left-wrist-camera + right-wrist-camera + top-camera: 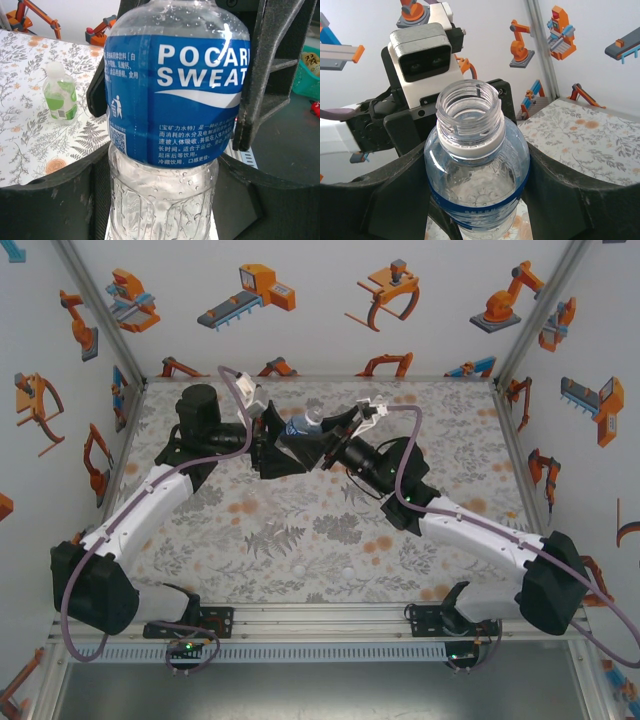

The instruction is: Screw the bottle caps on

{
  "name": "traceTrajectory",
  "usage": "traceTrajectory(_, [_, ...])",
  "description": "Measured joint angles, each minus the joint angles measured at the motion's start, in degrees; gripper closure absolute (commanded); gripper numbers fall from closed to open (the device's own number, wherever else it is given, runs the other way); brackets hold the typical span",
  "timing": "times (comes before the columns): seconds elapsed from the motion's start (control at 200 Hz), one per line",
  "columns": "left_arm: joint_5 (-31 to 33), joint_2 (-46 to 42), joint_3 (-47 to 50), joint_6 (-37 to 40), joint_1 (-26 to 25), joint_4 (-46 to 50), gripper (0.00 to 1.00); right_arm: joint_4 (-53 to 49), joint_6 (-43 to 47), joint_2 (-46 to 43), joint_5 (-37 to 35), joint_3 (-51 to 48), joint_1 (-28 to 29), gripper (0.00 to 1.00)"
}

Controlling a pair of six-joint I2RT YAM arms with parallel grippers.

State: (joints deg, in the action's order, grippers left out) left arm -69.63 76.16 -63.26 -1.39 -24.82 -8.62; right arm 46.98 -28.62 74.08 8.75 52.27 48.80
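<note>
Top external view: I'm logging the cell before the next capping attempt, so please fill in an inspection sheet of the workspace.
Surface: floral-print table, flat.
Job's things: blue-label bottle held off the table, neck open, no cap on it; green bottle upright on the table with a white top; two small white discs near the front, possibly caps.
Clutter: nothing seen.
Grippers: left gripper is part open around the blue-label bottle, right gripper has its fingers closed on it.
Cables: purple cables run along each arm, clear of the bottle.
Surroundings: white walls with robot stickers; green basket beyond the table.
</note>
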Motion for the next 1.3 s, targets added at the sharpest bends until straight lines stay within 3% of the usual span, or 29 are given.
traceTrajectory(0.215, [0.0,0.0,0.0,0.24,0.0,0.35,0.34,0.48,0.15,-0.24,-0.96,-0.09,0.22,0.72])
traceTrajectory(0.456, [-0.35,0.0,-0.02,1.33,0.0,1.36,0.52,0.31,0.15,-0.39,-0.92,-0.09,0.22,0.71])
traceTrajectory(0.501, [-0.39,-0.02,-0.02,1.46,0.0,1.51,0.56,0.2,0.15,-0.39,-0.92,-0.09,0.22,0.66])
traceTrajectory(0.646, [-0.28,0.0,-0.02,1.99,0.0,2.36,0.68,-0.98,0.28,-0.79,-0.94,-0.09,0.24,0.28])
traceTrajectory(0.756, [0.87,0.0,-0.02,2.23,0.13,3.32,0.79,-4.79,1.88,-3.15,-1.86,-0.09,0.46,0.19])
traceTrajectory(0.891, [2.91,-0.02,-0.07,2.67,0.81,4.46,1.0,-11.74,4.46,-8.24,-4.09,0.09,0.48,0.19])
traceTrajectory(1.302, [11.61,-1.25,-1.62,7.69,2.01,12.37,1.0,-47.56,3.23,-15.74,-19.63,5.75,0.48,0.37])
